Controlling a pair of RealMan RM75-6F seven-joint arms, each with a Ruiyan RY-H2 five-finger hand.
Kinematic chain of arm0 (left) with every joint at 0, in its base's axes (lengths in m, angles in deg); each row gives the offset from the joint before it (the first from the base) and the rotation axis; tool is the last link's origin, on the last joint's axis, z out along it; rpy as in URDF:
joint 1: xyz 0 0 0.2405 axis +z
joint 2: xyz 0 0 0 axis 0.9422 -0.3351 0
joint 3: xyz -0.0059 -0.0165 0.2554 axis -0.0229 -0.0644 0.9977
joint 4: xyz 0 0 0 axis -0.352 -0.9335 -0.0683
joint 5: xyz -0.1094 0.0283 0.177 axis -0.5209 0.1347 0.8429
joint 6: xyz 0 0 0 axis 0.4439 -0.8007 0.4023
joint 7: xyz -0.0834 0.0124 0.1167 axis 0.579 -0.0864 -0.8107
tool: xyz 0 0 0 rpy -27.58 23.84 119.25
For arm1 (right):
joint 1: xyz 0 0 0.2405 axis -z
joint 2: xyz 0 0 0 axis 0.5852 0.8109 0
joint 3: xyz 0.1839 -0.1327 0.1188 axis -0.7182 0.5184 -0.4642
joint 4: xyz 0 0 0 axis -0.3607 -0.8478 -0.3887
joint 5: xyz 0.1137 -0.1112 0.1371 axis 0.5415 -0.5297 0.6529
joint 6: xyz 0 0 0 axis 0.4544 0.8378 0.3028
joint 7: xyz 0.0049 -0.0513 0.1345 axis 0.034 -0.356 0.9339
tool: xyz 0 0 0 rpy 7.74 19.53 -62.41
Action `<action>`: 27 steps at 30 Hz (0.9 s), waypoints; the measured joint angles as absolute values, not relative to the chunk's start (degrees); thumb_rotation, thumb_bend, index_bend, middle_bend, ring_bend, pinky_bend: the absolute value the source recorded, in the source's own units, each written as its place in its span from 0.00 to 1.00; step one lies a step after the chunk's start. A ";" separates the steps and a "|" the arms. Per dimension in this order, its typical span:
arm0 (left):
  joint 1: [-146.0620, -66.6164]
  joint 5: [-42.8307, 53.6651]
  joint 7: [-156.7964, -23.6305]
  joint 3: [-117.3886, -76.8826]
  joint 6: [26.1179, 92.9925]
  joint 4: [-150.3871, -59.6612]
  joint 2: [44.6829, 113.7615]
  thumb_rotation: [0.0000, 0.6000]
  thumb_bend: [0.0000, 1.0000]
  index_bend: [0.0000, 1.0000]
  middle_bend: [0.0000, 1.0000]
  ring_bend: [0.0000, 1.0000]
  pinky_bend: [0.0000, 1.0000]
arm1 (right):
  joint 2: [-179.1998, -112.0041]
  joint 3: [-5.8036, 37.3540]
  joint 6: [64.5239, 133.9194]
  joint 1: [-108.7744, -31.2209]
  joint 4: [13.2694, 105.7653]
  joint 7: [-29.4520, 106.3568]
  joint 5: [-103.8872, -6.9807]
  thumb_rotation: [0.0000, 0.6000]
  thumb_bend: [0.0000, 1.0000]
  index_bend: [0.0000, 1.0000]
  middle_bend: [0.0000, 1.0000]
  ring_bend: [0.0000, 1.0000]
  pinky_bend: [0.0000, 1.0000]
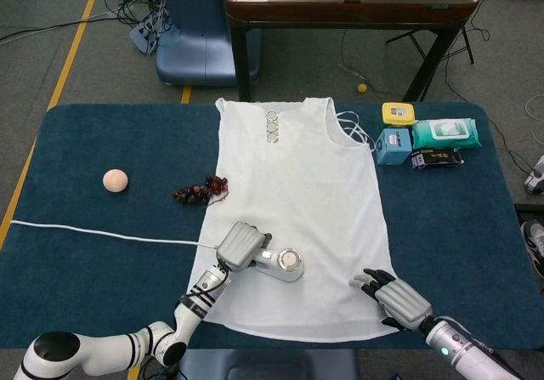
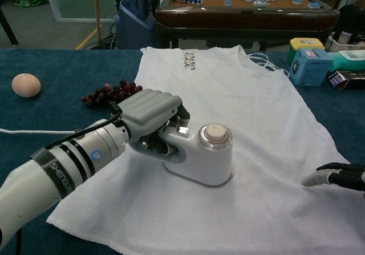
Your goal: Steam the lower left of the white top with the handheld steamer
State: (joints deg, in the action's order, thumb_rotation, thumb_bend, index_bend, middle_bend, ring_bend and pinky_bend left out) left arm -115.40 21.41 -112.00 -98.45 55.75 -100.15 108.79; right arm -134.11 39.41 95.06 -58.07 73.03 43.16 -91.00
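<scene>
Left hand (image 2: 149, 117) wrapped around handle of handheld steamer (image 2: 201, 157), base flat on lower left of white top (image 1: 297, 193) spread over table (image 1: 85, 227). Right hand (image 1: 393, 295) empty, fingers apart, resting at hem's right side.
</scene>
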 measured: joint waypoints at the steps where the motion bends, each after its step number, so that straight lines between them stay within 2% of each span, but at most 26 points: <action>1: -115.38 21.38 -112.05 -98.48 55.74 -100.13 108.75 1.00 0.26 0.64 0.76 0.65 0.69 | -134.12 39.44 95.03 -58.06 73.00 43.22 -90.98 1.00 1.00 0.03 0.12 0.03 0.08; 27: -110.62 19.17 -110.07 -98.38 57.80 -99.89 99.72 1.00 0.26 0.64 0.76 0.65 0.69 | -134.52 39.80 94.14 -57.64 72.84 42.61 -90.33 1.00 0.98 0.03 0.12 0.03 0.08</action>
